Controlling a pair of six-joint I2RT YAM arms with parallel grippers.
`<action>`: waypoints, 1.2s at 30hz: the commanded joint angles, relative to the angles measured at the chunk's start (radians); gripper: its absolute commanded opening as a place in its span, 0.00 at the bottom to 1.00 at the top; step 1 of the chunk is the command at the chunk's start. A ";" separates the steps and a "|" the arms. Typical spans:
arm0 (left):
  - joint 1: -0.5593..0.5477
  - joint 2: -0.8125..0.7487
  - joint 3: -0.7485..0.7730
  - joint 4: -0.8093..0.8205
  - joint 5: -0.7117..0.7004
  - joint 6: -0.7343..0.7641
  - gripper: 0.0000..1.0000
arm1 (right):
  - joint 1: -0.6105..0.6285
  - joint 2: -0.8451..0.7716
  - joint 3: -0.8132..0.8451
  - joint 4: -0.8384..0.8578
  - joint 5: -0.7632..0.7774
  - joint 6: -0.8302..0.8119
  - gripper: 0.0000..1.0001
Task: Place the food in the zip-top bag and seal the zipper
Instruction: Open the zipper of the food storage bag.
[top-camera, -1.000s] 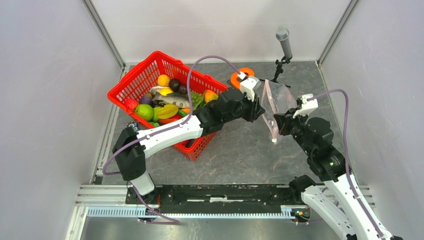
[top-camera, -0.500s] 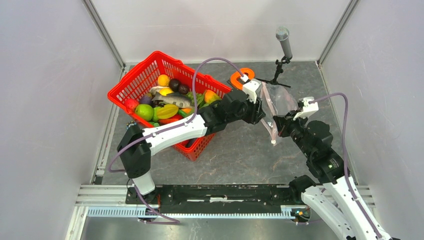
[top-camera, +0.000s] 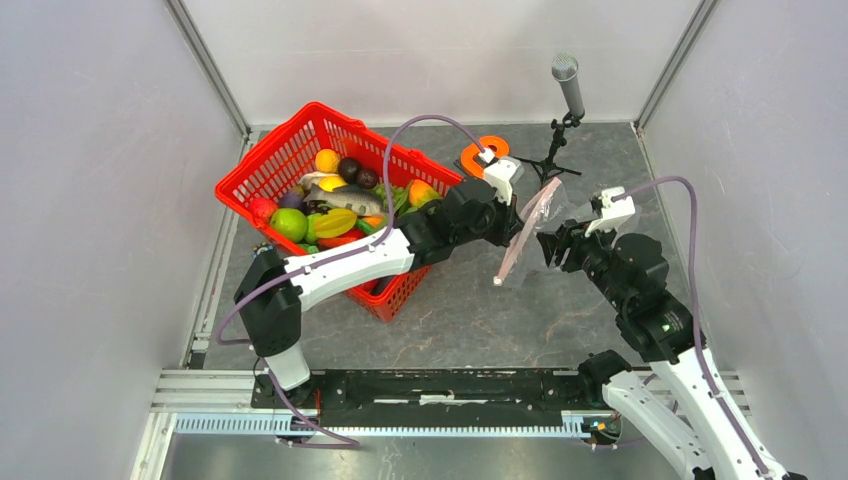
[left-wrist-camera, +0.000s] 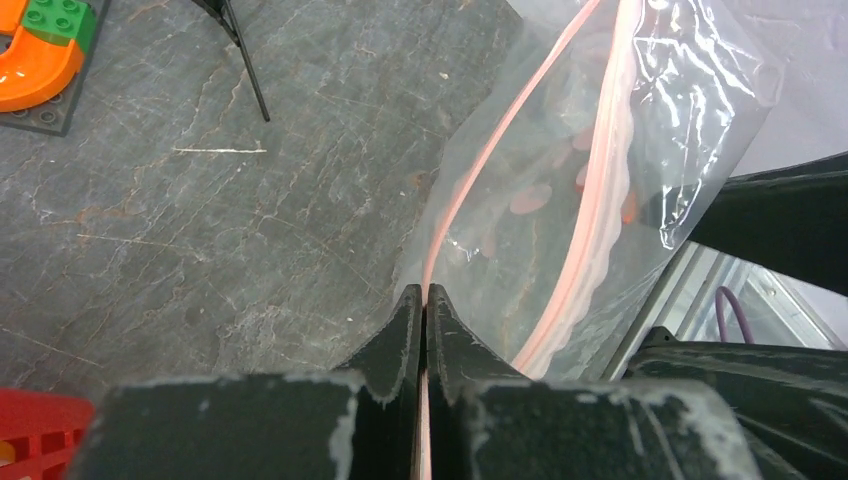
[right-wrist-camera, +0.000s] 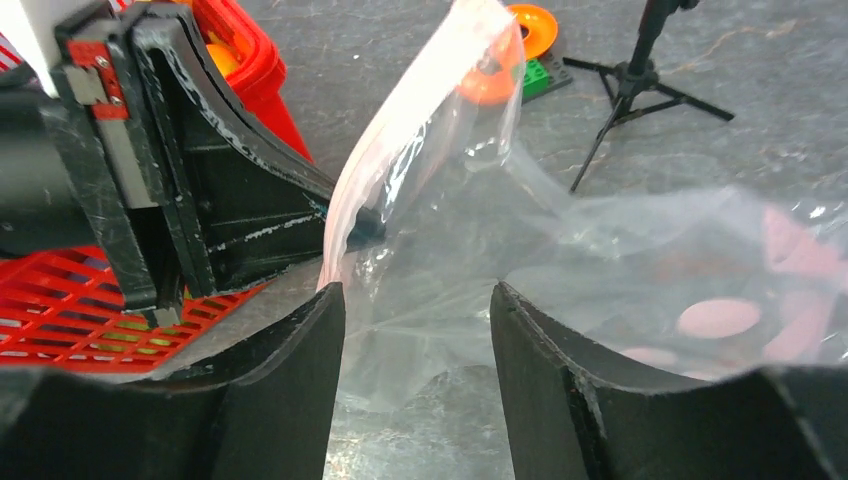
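**On the grey table, one arm holds the bag up by its edge**

The grey stone table (top-camera: 480, 310) sits between plain white walls. On its left side is a red basket (top-camera: 262, 165), and all the toy food (top-camera: 335, 215) is in there. None of it is in the bag (top-camera: 548, 212) yet.

The bag hangs in the air between the two arms. The left gripper (left-wrist-camera: 425, 300) is pressed together on the pink zipper (left-wrist-camera: 470, 175), pinching that one edge. This keeps the bag up off the table so its mouth can be reached.

The right gripper (right-wrist-camera: 415, 300) has its jaws spread wide, with the clear plastic just in front of them. It holds nothing. I think it is there to take the other side, so the mouth can be pulled open for the food.
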 joint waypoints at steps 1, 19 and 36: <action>-0.004 -0.036 0.077 -0.032 -0.063 -0.078 0.02 | -0.003 0.043 0.136 -0.061 0.050 -0.060 0.59; -0.112 -0.014 0.166 -0.088 -0.350 -0.058 0.02 | 0.002 0.214 0.348 -0.170 0.174 0.144 0.62; -0.122 -0.017 0.186 -0.111 -0.417 -0.085 0.02 | 0.347 0.441 0.540 -0.354 0.698 0.215 0.66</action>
